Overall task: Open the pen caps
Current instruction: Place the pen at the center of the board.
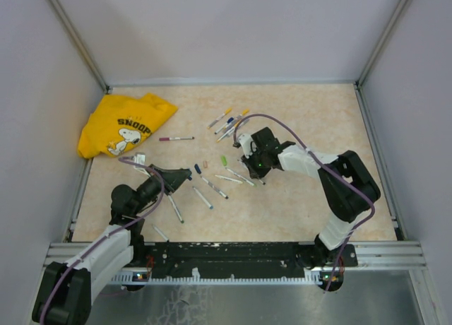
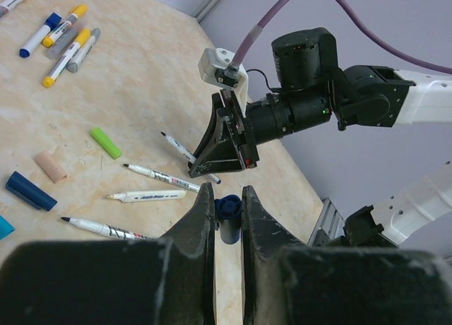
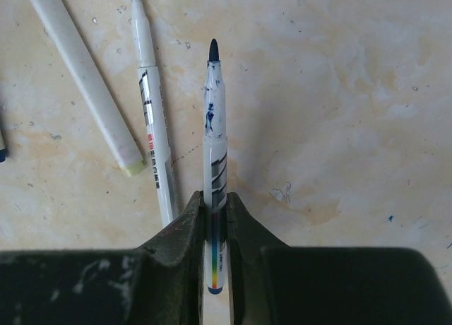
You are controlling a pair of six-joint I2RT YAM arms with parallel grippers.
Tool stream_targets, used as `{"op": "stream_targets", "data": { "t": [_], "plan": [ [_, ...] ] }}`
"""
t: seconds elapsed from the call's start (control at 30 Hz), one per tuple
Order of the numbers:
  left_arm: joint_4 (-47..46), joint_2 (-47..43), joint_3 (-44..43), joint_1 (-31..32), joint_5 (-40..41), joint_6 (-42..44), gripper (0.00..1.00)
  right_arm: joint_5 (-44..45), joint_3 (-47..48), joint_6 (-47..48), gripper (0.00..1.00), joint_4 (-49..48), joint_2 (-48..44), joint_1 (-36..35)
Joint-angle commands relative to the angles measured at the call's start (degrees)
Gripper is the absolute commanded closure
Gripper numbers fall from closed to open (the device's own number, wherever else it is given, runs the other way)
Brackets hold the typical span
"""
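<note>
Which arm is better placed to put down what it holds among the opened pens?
Right. Its jaws grip an uncapped pen low over the table, beside other open pens. The left holds only a blue cap.

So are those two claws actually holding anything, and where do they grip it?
Yes. The left gripper pinches a loose blue cap by its sides; the right gripper clamps an uncapped pen near its back end.

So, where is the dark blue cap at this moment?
In the left wrist view the dark blue cap sits pinched between the left gripper fingers, low in the middle, just below the right gripper.
</note>
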State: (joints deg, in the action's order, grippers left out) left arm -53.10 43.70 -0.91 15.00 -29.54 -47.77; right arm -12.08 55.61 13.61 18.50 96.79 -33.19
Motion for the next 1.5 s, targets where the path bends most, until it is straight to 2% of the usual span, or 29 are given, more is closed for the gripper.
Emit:
{"op": "stream_targets", "data": {
  "t": [0.0, 0.87, 1.03, 1.27, 1.47],
  "plan": [
    [-1.7, -0.2, 1.4, -0.2, -0.9, -0.2, 1.00, 0.3, 2.7, -0.2, 0.87, -0.7, 0.3, -0.6],
    [-2.9, 2.2, -0.1, 0.2, -3.0, -2.1, 1.00, 0.3, 3.4, 0.2, 0.73, 0.2, -1.3, -0.6],
    [-1.2, 4.7, -2.3, 5.0, 1.0, -0.8, 1.00, 0.1, 3.5, 0.7, 0.71, 0.6, -3.5, -0.6],
    [4.7, 9.1, -7.6, 15.2, 12.1, 3.6, 1.00, -0.1, 3.3, 1.3, 0.69, 0.7, -6.0, -0.6],
    [8.8, 17.0, -13.1, 17.8, 14.5, 2.9, 1.00, -0.1, 2.9, 1.7, 0.68, 0.6, -8.8, -0.4]
  ]
}}
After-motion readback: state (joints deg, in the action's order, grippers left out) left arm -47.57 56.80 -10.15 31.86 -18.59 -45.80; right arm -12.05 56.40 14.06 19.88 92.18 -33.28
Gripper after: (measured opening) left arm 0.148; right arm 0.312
